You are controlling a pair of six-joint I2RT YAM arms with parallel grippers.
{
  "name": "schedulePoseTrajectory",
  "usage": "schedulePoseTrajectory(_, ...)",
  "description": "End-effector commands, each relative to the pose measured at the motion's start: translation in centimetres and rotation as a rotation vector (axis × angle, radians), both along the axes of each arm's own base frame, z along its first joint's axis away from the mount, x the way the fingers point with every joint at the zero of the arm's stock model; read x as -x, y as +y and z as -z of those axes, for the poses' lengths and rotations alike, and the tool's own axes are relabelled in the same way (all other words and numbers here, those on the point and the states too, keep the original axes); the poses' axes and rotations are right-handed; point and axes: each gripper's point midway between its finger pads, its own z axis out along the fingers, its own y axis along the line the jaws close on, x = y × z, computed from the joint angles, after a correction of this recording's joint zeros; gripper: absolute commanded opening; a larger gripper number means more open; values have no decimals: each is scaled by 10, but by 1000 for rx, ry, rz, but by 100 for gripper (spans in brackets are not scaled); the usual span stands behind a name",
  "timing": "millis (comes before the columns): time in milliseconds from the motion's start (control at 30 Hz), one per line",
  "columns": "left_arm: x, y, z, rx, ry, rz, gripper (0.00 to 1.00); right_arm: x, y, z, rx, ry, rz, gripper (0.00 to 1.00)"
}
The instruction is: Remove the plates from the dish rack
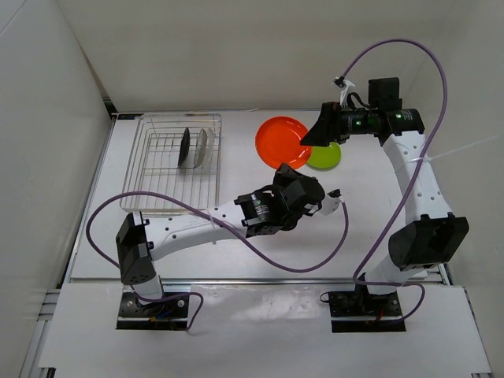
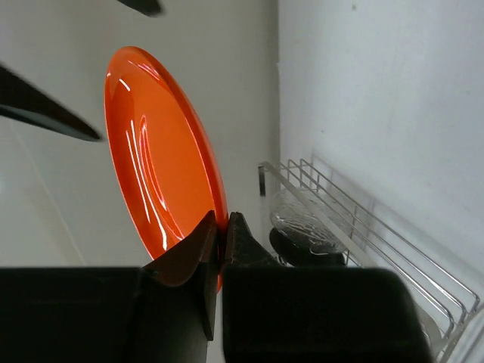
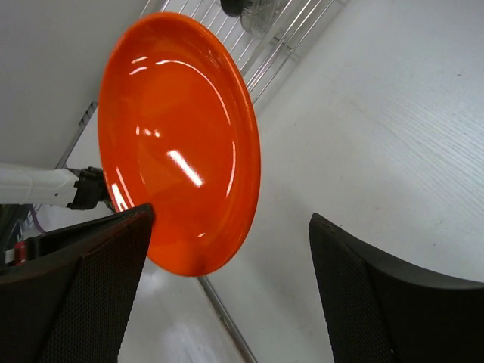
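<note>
My left gripper [image 1: 284, 172] is shut on the near rim of the orange plate [image 1: 280, 140] and holds it tilted over the table, right of the dish rack [image 1: 150, 185]. In the left wrist view the fingertips [image 2: 204, 240] pinch the orange rim [image 2: 155, 166]. My right gripper [image 1: 307, 139] is open at the plate's right edge; in the right wrist view the plate [image 3: 178, 144] lies by the left finger [image 3: 76, 295], not gripped. The lime green plate [image 1: 327, 157] lies flat on the table under the right gripper. The black plate [image 1: 184, 147] and clear glass plate [image 1: 201, 149] stand in the rack.
The rack's wire side [image 2: 363, 234] shows in the left wrist view with the glass plate [image 2: 302, 221] and black plate [image 2: 296, 249] inside. White walls enclose the table at the left and back. A purple cable [image 1: 315, 264] loops over the table front.
</note>
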Motion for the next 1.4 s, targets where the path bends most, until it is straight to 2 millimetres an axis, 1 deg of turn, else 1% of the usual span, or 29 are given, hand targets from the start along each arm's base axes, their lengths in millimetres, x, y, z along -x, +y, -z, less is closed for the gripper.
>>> schedulePoseTrajectory(0,7,-8,-35,63,-68,-5,11,7,11,3,15,-18,-41,88)
schedulePoseTrajectory(33,7,-9,-36,74,-71,-5,11,7,11,3,15,-18,-41,88)
schedulePoseTrajectory(133,10,-10,-37,81,-72,-6,11,1,11,12,20,14,-30,77)
schedulePoseTrajectory(167,10,-10,-37,81,-72,-6,11,-2,12,12,17,23,-26,71)
schedulePoseTrajectory(200,10,-10,-40,90,-74,-6,11,-2,12,12,17,24,-26,58)
schedulePoseTrajectory(233,10,-10,-40,98,-71,-9,11,-2,12,12,17,24,-26,52)
schedulePoseTrajectory(333,11,-10,-32,79,-66,-8,11,-5,13,11,12,24,-21,25)
schedulePoseTrajectory(400,6,-6,-29,76,-66,-20,11,-4,14,9,2,33,-26,11)
schedulePoseTrajectory(467,2,-4,-26,78,-67,-30,11,-4,14,9,2,33,-26,5)
schedulePoseTrajectory(567,-7,0,-28,96,-69,-46,11,-3,13,12,7,38,-13,0)
schedulePoseTrajectory(600,-7,0,-28,106,-66,-50,11,-1,16,8,1,27,-18,0)
schedulePoseTrajectory(700,-15,5,-24,112,-55,-78,13,-3,15,11,10,33,-1,0)
schedulePoseTrajectory(733,-14,4,-22,113,-46,-73,22,-5,15,10,8,24,-1,0)
schedulePoseTrajectory(833,-17,8,-22,133,-36,-92,41,-10,14,12,10,30,28,0)
schedulePoseTrajectory(867,-16,7,-20,133,-25,-87,61,-12,15,10,2,28,34,0)
schedulePoseTrajectory(900,-15,9,-16,131,-11,-96,69,-14,14,11,12,26,46,0)
schedulePoseTrajectory(967,-14,13,-7,116,40,-91,78,-26,11,14,21,31,102,0)
schedulePoseTrajectory(1000,-12,23,8,82,93,-113,88,-32,10,19,27,48,129,0)
schedulePoseTrajectory(1033,-8,22,17,81,136,-98,92,-43,5,25,60,49,185,0)
schedulePoseTrajectory(1067,-7,26,20,93,167,-101,100,-51,2,30,72,52,215,0)
schedulePoseTrajectory(1100,-2,29,25,115,209,-104,100,-63,1,41,93,68,235,0)
schedulePoseTrajectory(1133,1,38,38,79,266,-104,100,-73,0,38,97,63,261,0)
schedulePoseTrajectory(1167,-3,47,39,86,285,-124,100,-81,-1,44,110,68,275,0)
schedulePoseTrajectory(1200,-2,57,41,92,310,-141,100,-95,-2,62,134,97,292,0)
schedulePoseTrajectory(1233,-3,68,45,75,328,-154,100,-105,-1,58,134,81,300,0)
schedulePoseTrajectory(1267,-13,84,46,92,329,-202,100,-112,-5,64,144,90,303,0)
schedulePoseTrajectory(1300,-18,95,34,124,316,-223,100,-118,-2,79,148,129,290,0)
schedulePoseTrajectory(1333,-23,105,35,144,325,-248,100,-123,-1,79,146,125,290,0)
schedulePoseTrajectory(1367,-36,123,32,177,327,-302,100,-127,-6,86,150,138,300,0)
